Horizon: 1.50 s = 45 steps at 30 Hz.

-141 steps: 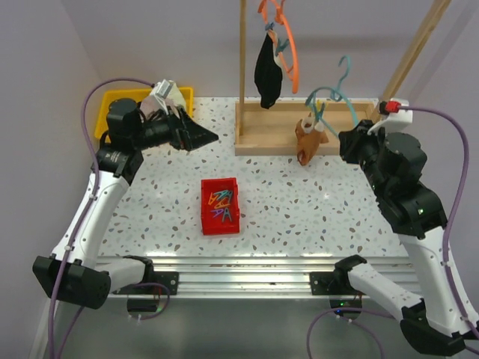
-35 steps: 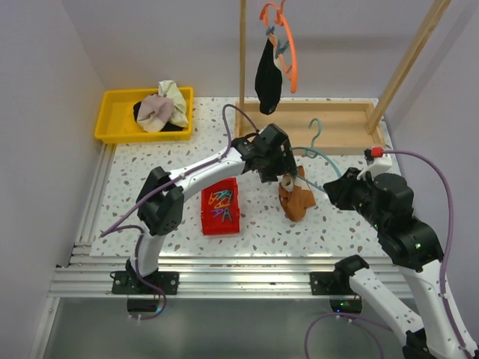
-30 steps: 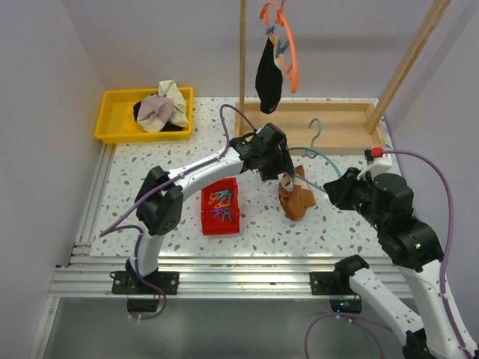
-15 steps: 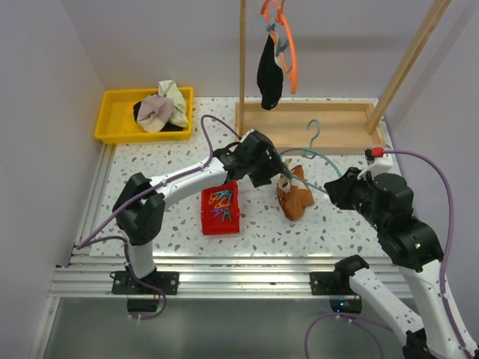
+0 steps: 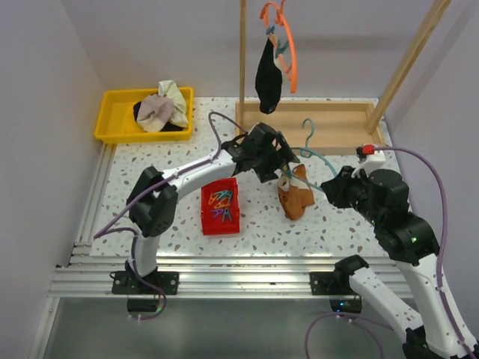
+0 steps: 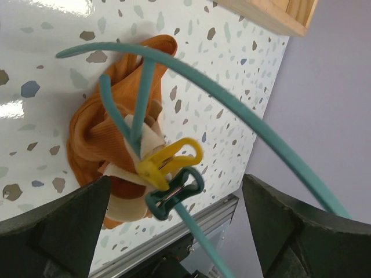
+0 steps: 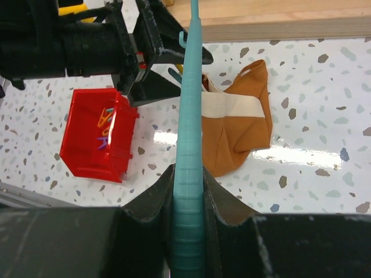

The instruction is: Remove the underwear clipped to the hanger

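The rust-brown underwear (image 5: pixel 294 196) with a cream band hangs over the table, still held to a teal hanger (image 5: pixel 314 153) by a yellow clip (image 6: pixel 168 161) and a teal clip (image 6: pixel 174 191). My right gripper (image 7: pixel 189 191) is shut on the hanger's bar, near the table's right side (image 5: pixel 334 188). My left gripper (image 5: pixel 281 161) is open, its jaws wide apart on either side of the two clips (image 6: pixel 174 231) and touching neither. The black underwear (image 5: pixel 267 71) hangs from an orange hanger (image 5: pixel 290 52) on the rack.
A red bin (image 5: pixel 221 206) of coloured clips sits just left of the brown underwear. A yellow tray (image 5: pixel 112 123) at the back left holds a pale cloth bundle (image 5: pixel 165 105). The wooden rack base (image 5: pixel 337 134) and its posts stand behind.
The right arm brought the teal hanger and brown underwear down from the rack towards the table. The left arm swung from the yellow tray to the clips, then shifted slightly around them.
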Motion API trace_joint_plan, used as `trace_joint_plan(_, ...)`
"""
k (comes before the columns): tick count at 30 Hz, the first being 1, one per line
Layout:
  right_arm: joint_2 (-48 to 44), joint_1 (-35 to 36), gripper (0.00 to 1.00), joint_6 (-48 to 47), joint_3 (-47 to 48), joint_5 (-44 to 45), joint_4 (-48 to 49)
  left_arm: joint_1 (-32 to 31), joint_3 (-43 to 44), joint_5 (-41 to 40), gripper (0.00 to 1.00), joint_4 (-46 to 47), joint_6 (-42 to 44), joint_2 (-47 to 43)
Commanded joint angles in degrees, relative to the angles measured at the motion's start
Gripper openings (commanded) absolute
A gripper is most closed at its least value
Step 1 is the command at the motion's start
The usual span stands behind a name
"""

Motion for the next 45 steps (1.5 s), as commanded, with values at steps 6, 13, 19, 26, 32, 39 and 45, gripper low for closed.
trace_joint_plan(6, 1.26, -0.16, 0.00, -5.36, 1.15, -0.75, 2.99, 1.06, 12.06, 0.36, 0.86, -7.18, 2.25, 6.23)
trace_joint_plan(13, 1.79, -0.16, 0.00, -5.98, 0.97, -0.66, 3.86, 1.76, 11.18, 2.03, 0.55, -6.92, 3.30, 6.58)
trace_joint_plan(19, 2.49, -0.16, 0.00, -6.42, 0.88, -0.49, 4.48, 2.11, 11.18, 3.79, 0.38, -6.21, 3.83, 7.20)
trace_joint_plan(26, 3.02, -0.16, 0.00, -7.03, 1.15, 0.92, 4.57, 2.55, 11.00, 5.10, 0.00, -5.69, 4.35, 7.02)
trace_joint_plan(32, 3.98, -0.16, 0.00, -7.21, 1.50, 4.96, 3.95, 3.08, 7.67, 6.42, 0.00, -0.79, 4.01, 4.04)
trace_joint_plan(39, 6.18, -0.16, 0.00, -8.00, 2.02, 4.88, 4.13, 3.87, 4.32, 8.97, 0.00, 5.91, 3.30, 1.66)
trace_joint_plan(45, 7.24, -0.16, 0.00, -8.97, 2.73, 4.18, 3.87, 5.45, 0.38, 9.67, 0.00, 13.63, 1.55, -2.11)
